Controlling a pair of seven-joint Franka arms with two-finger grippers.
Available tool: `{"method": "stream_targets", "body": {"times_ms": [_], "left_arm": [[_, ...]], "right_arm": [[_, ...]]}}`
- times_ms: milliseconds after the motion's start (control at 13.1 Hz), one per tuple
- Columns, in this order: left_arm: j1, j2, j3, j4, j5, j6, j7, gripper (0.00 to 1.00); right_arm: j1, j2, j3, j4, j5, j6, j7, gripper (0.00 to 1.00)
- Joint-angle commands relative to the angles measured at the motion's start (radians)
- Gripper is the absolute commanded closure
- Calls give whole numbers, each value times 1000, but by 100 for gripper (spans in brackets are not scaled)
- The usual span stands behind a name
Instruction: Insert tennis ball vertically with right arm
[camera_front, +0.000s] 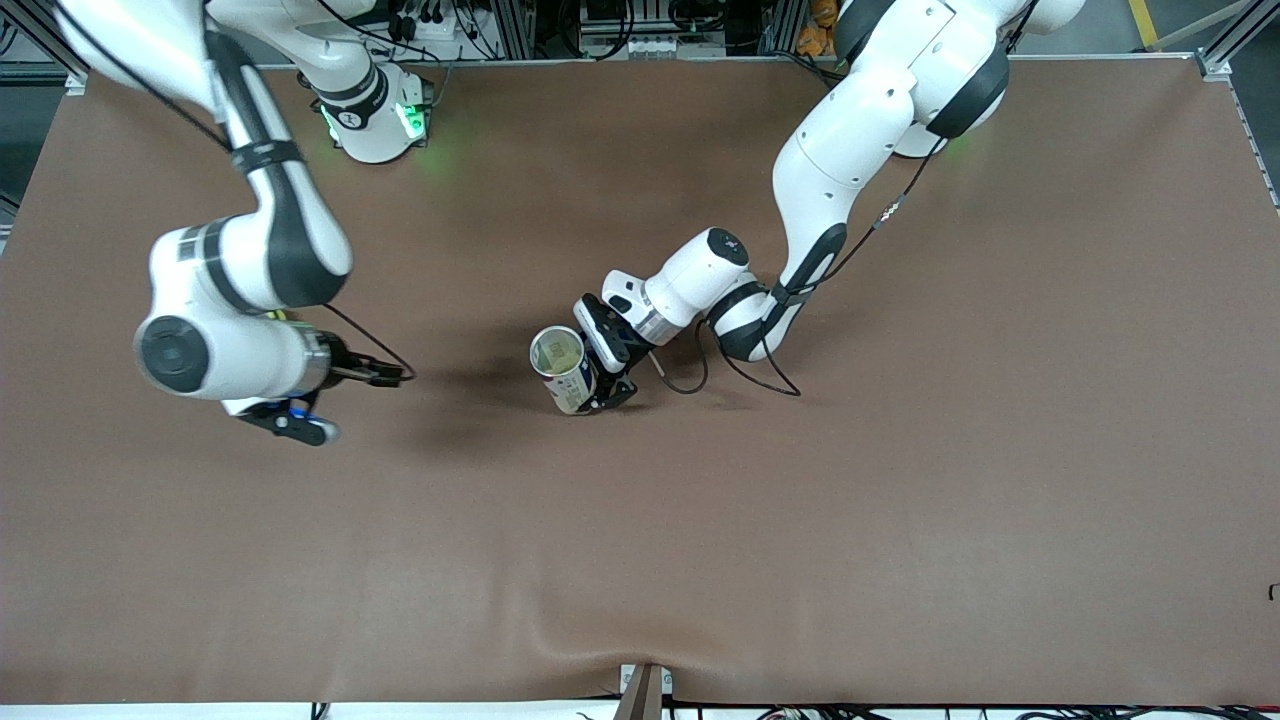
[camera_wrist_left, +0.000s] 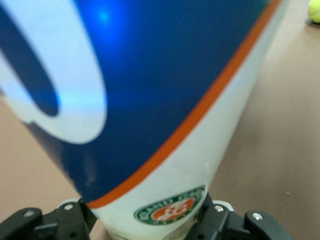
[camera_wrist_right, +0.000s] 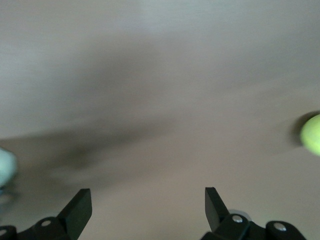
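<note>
L gripper (camera_front: 598, 385) clamped on glossy cylindrical can (camera_front: 562, 370), blue/white w/ orange stripe, upright on brown matte table (camera_front: 900, 500), open mouth up. R gripper (camera_wrist_right: 148, 205) empty, fingers spread, over table toward right arm's end. Fuzzy yellow-green tennis ball (camera_wrist_right: 312, 134) on table.

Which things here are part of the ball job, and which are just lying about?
Part of the job:
tennis ball, on the table
tennis ball can, open-topped, mid-table
left gripper, clamped on the can
right gripper, open and empty, over the right arm's end of the table

Just there:
brown table
black cable trailing from the left arm
</note>
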Motion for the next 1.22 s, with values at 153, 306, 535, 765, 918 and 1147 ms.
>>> {"method": "stream_targets", "body": {"times_ms": [153, 306, 535, 765, 918, 1147], "left_arm": [[1, 3, 3, -3, 10, 5, -6, 24], [2, 3, 6, -3, 12, 5, -3, 24], [1, 5, 6, -3, 12, 5, -3, 24], [1, 5, 7, -3, 12, 5, -1, 24], [2, 3, 9, -3, 12, 5, 2, 24], [2, 3, 9, -3, 13, 5, 2, 24]], "right_arm": [[-182, -27, 21, -138, -59, 21, -171, 0], [-271, -29, 23, -178, -98, 35, -295, 0], [-404, -21, 21, -235, -101, 93, -504, 0], [-444, -23, 23, -341, -101, 178, -545, 0], [-444, -20, 23, -372, -101, 186, -546, 0], [-454, 5, 23, -378, -101, 212, -550, 0]]}}
